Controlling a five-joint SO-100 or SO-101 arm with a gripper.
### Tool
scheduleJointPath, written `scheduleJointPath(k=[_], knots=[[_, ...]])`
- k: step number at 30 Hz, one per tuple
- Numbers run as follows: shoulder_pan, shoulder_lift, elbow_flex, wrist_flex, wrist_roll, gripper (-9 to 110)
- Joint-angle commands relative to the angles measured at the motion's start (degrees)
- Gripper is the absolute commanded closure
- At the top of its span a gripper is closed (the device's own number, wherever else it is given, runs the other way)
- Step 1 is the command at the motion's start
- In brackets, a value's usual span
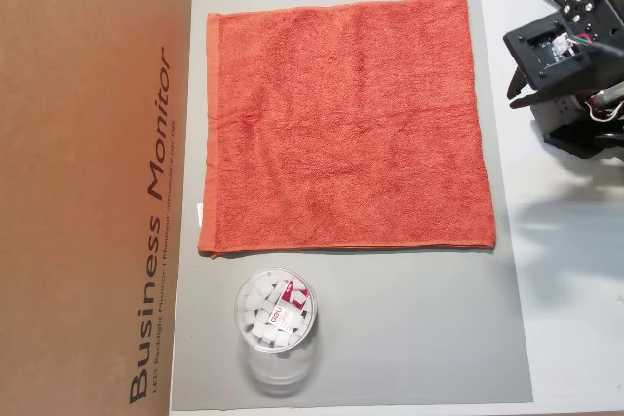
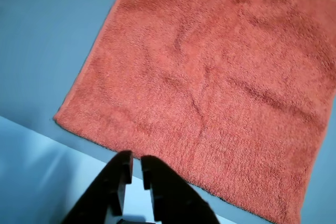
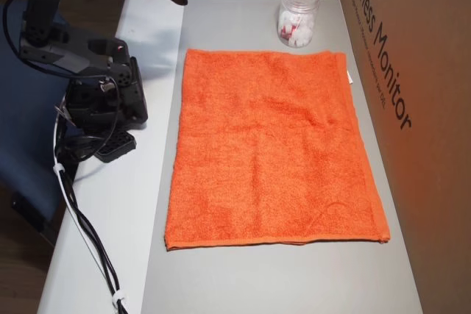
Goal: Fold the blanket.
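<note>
- Box: a brown carton marked "Business Monitor" lies along the left side of an overhead view. It borders the work area and touches nothing in use.
- Mat: a grey sheet covers the table and gives the cloth a smooth, plain base.
- Blanket: it lies flat and fully unfolded in the middle of the mat, no fold yet made. It is near square; no long axis is clear. Edges run parallel to the mat edges. The hemmed border and white tag face the box.
- Arm: the base stands beside the mat, clear of the cloth, probably so that the nearest edge is within reach.
- Jar: a clear jar of small white pieces stands on the mat just beside the blanket's tag corner, apart from it.
- Gripper: it hovers above the mat edge near the middle of one blanket edge. The jaws are nearly closed with a narrow gap, and grasp nothing.
</note>
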Motion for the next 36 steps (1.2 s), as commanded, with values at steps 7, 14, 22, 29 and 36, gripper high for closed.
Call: scheduleJointPath(k=[7,14,22,29,36], knots=[[-11.07,-1.67,-1.41,0.44,-0.44,101],[-17.49,-1.76,2.37,0.44,-0.44,90],[-18.81,-1.67,3.96,0.44,-3.69,75],[-20.21,-1.67,7.91,0.44,-5.19,71],[-25.05,-1.85,10.55,0.35,-5.19,71]])
